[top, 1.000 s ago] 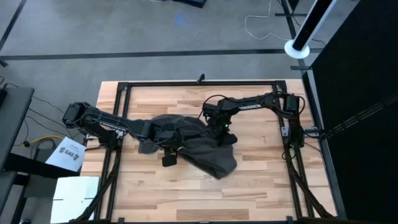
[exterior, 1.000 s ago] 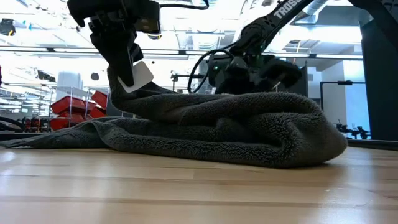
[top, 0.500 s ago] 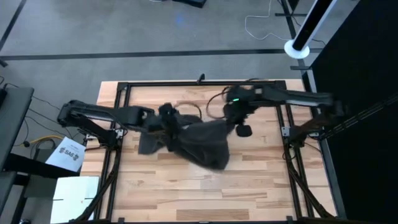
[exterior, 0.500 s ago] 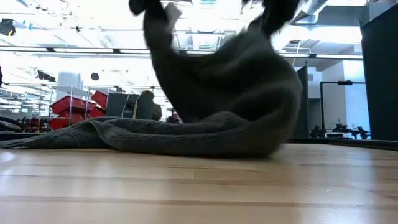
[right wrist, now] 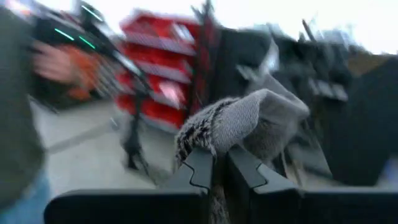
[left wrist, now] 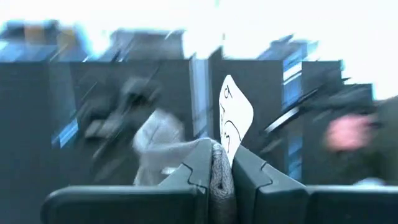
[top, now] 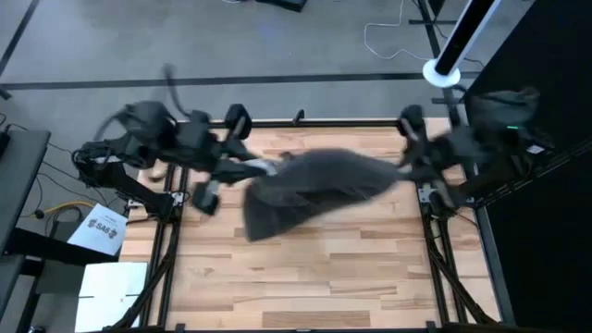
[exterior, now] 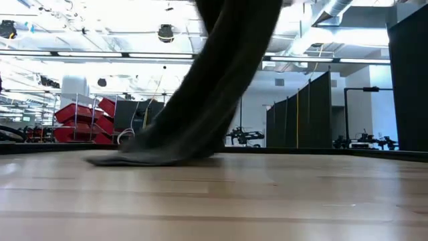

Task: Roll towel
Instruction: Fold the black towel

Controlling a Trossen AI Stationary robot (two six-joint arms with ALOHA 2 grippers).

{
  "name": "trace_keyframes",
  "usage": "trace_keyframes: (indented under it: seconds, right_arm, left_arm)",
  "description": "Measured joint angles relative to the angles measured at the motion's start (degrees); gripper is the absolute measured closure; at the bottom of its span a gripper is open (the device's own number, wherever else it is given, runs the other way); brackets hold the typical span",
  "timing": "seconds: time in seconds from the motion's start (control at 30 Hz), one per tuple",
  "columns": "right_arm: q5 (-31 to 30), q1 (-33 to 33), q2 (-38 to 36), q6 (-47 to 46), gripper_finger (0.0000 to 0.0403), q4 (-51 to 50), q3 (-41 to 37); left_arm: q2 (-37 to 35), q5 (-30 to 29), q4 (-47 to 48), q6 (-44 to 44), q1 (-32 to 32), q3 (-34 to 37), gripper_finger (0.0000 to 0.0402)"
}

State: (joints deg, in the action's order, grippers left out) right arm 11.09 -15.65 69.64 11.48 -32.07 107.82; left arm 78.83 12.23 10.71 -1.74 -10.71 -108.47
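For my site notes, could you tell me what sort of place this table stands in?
Probably a robotics lab or workshop hall: red storage racks and dark partition screens stand behind the wooden table, under bright ceiling strip lights.

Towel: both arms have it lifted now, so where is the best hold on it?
Keep to the two top corners, one arm at each end. The left gripper pinches the tagged corner, the right gripper a folded edge, and the towel hangs stretched between them, its bottom dragging on the table.
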Motion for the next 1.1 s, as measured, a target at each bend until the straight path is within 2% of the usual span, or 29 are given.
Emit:
trace_keyframes:
  seconds: [0.13,0.23,0.43,0.47,0.53,0.63,0.77,0.9,1.0,1.1]
  right_arm:
    - [-0.53,-7.25,3.41,1.86,0.0394,7.53,4.21]
    - [-1.03,-10.68,7.83,5.22,0.0394,10.19,9.00]
    - [-1.21,-10.50,18.44,6.88,0.0394,10.30,25.97]
    - [-1.30,-10.02,19.42,6.90,0.0394,10.50,27.20]
    - [-1.35,-7.81,18.12,7.11,0.0394,13.91,24.74]
    - [-5.45,-2.92,15.96,4.87,0.0394,10.75,24.80]
    - [-13.24,5.06,13.82,-1.38,0.0394,3.95,25.23]
    - [-17.41,13.29,13.73,-6.00,0.0394,-2.95,25.17]
    - [-17.48,16.18,14.69,-7.15,0.0394,-4.46,24.91]
    - [-10.47,16.36,14.81,-7.12,0.0394,-3.61,24.95]
  left_arm:
    - [0.36,7.56,-12.30,-1.27,-2.72,-0.26,0.0384]
    - [0.55,8.67,-17.66,-6.74,-5.30,-0.17,0.0384]
    - [1.26,8.90,-25.56,-15.98,-7.86,-1.08,0.0384]
    - [1.68,8.90,-25.72,-16.91,-7.95,-1.97,0.0384]
    - [2.24,8.20,-24.46,-19.46,-7.85,-4.04,0.0384]
    - [2.45,-1.33,-19.50,-24.80,-7.26,-7.76,0.0384]
    - [2.34,-24.42,-10.67,-31.64,-5.25,-11.04,0.0384]
    - [2.47,-45.64,-7.22,-36.85,-1.70,-11.60,0.0384]
    - [2.74,-50.68,-7.26,-38.45,0.48,-11.49,0.0384]
    - [2.78,-46.69,-6.68,-35.40,0.40,-11.49,0.0384]
